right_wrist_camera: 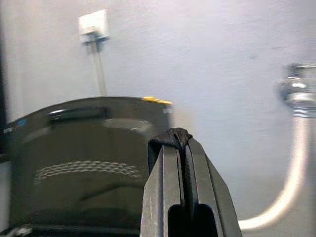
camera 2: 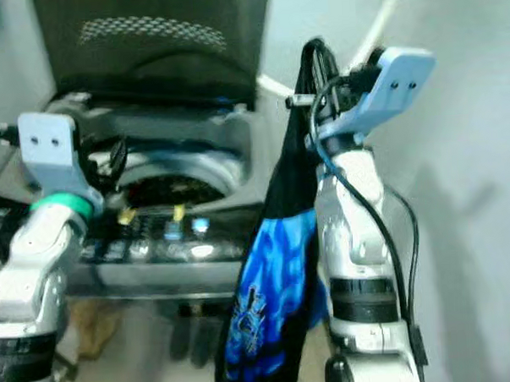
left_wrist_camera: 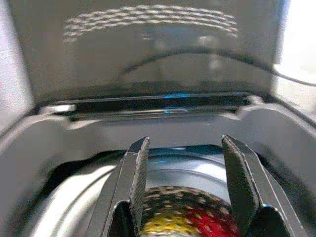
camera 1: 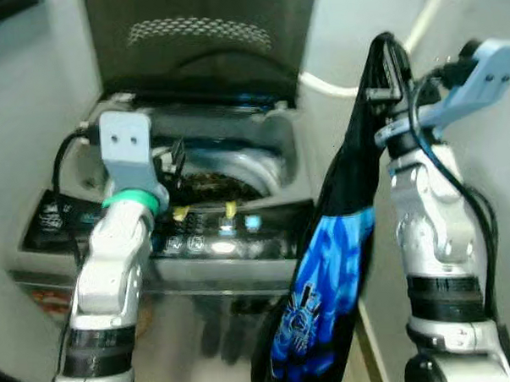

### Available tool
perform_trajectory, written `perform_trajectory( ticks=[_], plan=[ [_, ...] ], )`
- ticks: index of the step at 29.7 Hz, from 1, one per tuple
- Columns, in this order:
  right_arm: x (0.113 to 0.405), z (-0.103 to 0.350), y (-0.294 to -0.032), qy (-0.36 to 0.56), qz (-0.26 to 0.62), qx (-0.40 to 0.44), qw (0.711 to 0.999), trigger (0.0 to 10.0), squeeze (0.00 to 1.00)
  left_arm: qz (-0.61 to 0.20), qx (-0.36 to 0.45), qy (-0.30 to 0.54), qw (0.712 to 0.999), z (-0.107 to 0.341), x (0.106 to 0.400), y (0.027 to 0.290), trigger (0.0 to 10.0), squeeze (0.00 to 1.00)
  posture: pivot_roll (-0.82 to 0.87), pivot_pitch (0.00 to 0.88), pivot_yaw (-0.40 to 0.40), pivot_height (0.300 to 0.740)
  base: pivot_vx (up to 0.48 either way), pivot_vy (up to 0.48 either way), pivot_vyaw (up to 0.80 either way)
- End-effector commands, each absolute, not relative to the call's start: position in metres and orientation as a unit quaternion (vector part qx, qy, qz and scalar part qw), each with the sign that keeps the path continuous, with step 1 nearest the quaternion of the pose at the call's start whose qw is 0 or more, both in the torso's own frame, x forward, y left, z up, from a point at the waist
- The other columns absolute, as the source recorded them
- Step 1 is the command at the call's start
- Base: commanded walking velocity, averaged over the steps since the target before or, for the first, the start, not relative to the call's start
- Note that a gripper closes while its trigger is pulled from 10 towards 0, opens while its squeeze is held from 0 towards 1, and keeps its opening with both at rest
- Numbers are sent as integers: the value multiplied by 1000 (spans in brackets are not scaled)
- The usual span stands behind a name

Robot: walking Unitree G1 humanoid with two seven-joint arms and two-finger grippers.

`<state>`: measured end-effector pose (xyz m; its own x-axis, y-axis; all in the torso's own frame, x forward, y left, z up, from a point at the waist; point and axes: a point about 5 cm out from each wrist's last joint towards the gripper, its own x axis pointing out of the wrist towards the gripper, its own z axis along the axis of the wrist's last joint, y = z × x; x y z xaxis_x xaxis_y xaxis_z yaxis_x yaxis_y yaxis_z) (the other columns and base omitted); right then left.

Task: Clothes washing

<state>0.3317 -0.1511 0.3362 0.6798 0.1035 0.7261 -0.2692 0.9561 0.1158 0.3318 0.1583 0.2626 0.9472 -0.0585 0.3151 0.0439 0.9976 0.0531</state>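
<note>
No legible writing: control panel [camera 1: 215, 239] icons are blurring out. Right gripper [camera 1: 388, 67] is clamping tight on a black-and-blue garment [camera 1: 330, 264], holding it high, right of the washing machine [camera 1: 262, 157]; the cloth is hanging down past the machine's front. Left gripper [left_wrist_camera: 185, 190] is hovering over the drum [left_wrist_camera: 89, 197], fingers spread, holding nothing. Lid [camera 1: 197, 33] is standing upright. Left wrist view is showing red-yellow mesh fabric [left_wrist_camera: 187, 219] in the drum. Right wrist view is showing a wall socket [right_wrist_camera: 93, 23] and white hose [right_wrist_camera: 289, 177].
</note>
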Motion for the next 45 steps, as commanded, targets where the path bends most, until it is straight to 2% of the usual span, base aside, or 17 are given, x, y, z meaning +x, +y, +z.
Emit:
perform_trajectory(
  ticks=[1,8,19,40,44,45],
  plan=[
    [331,334,-156,-388,93,110,910,10000,0,-27,22,-155,987,259,331,157,10000,0,97,6,14,740,0,0,-800],
    [330,334,-156,-390,93,106,910,10000,0,-29,21,-153,988,258,331,157,10000,0,96,6,14,740,0,0,-738],
    [330,332,-154,-388,96,100,911,10000,0,-29,11,-155,987,258,330,157,10000,0,96,9,13,740,0,366,0],
    [328,329,-143,-384,128,92,910,10000,0,-39,37,-166,985,260,330,152,10000,0,94,9,20,740,0,0,0],
    [325,335,-133,-394,166,69,901,10000,0,-65,53,-175,981,262,329,150,10000,0,95,8,22,740,0,0,0],
    [323,350,-127,-414,194,68,887,10000,0,-95,54,-178,978,265,327,147,10000,0,84,4,31,740,0,0,0]
  ],
)
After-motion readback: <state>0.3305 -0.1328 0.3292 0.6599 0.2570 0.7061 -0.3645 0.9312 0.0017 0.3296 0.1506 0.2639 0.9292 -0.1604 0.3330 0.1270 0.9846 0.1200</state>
